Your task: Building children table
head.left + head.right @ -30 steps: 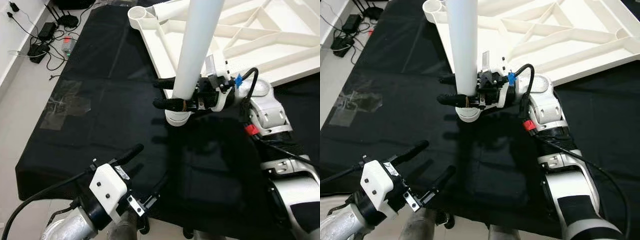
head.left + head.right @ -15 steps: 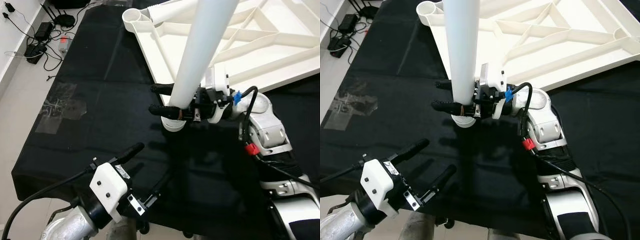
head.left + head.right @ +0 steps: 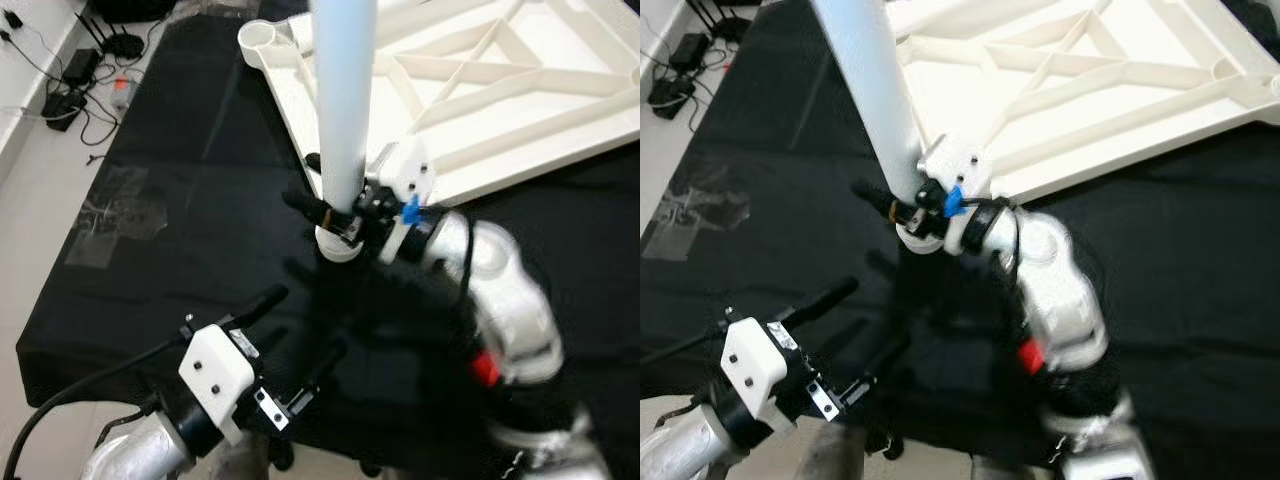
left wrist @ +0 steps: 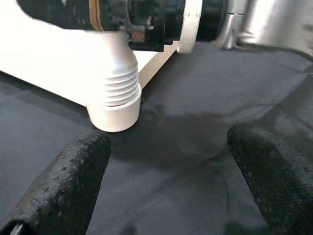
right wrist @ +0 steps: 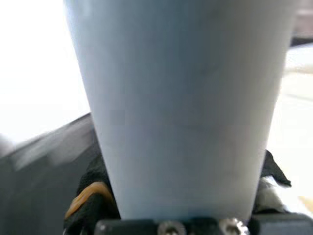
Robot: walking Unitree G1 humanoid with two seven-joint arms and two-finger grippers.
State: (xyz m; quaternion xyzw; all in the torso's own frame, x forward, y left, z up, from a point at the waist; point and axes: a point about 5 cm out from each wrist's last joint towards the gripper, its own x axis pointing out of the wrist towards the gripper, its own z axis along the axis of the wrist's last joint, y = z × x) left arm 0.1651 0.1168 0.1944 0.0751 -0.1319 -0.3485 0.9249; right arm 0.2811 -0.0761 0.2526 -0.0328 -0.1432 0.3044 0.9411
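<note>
So the right pincer is clamped on the white table leg, grabbing it low down, just above the ribbed threaded end with its round foot cap. The leg stands pretty much upright, long axis vertical, threaded end down and resting on the black cloth-covered surface, with the smooth plastic tube running up past the pincer and out of the top of the view. Just behind that pincer lies the white tabletop, flipped underside up, with moulded ribs crossing it and a round socket at its far corner. The left pincer hangs lower and nearer, fingers apart with nothing between them, rough black pads, pointing toward the leg's foot but well apart from it. Some cables and adapters sit on the floor off to its left.
</note>
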